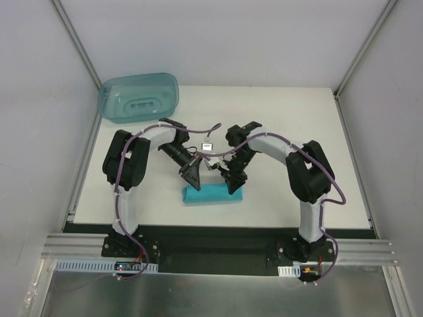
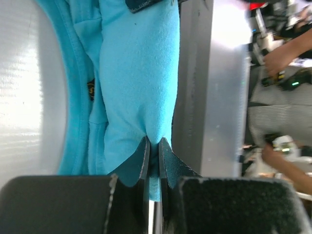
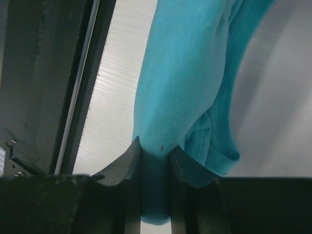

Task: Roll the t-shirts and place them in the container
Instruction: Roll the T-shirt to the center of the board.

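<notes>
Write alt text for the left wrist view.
The left gripper is shut on the end of a rolled teal t-shirt lying on a white table. A grey metal strip runs along its right.

Bare table (image 1: pixel 297 125) is left open along the right side and at the back right, closed in by plain walls (image 1: pixel 39 99) on three sides. The back left corner is blocked by a translucent blue-green bin (image 1: pixel 139 98). The middle is crowded by the left arm (image 1: pixel 125 165) and right arm (image 1: pixel 307 173), bent inward over a rolled t-shirt (image 1: pixel 213 195) near the front edge, with little room left between them.
</notes>
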{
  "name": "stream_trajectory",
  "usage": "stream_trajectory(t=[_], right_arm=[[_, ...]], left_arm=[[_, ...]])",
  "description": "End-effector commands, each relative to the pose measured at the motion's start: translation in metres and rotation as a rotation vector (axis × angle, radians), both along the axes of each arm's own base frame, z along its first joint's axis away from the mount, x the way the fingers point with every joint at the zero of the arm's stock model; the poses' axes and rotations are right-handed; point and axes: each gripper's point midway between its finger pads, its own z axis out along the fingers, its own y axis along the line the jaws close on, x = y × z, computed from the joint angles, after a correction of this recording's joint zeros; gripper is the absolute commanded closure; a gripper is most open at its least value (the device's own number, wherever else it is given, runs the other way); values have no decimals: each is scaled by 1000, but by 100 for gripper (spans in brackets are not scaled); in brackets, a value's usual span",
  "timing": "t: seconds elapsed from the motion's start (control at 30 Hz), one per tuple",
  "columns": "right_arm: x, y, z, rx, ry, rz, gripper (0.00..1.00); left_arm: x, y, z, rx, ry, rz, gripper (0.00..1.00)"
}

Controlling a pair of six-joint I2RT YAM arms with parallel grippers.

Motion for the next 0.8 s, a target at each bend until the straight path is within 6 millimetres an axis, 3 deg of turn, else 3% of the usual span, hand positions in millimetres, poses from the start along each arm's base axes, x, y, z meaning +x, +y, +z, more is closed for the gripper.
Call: stream_trajectory(t=[0.0,0.23,0.43,0.5,0.63,0.67,0.73,0.77], right_arm=[[-49,-38,21,-185,348,13,83],[-32,-31,10,-273,494,-79,82],[-20,-26,-2,-387,582,-143,81],[-18,-26,-10,-436,607,-167,81],[-16,-26,-14,-461,611,-178,81],[-16,-27,-15,-467,612,-179,81],[-16,-28,-18,-495,621,-190,81],[-16,-28,-19,-505,623,-193,81]], left_arm=[[-1,13,5,43,175,49,100],[28,27,-13,88,295,170,93],[40,47,-31,142,271,245,81],[53,54,-30,129,219,299,78],[62,67,-18,106,65,346,73],[63,69,-3,89,-27,342,71],[61,72,3,63,-170,324,67],[61,73,24,31,-296,325,63]])
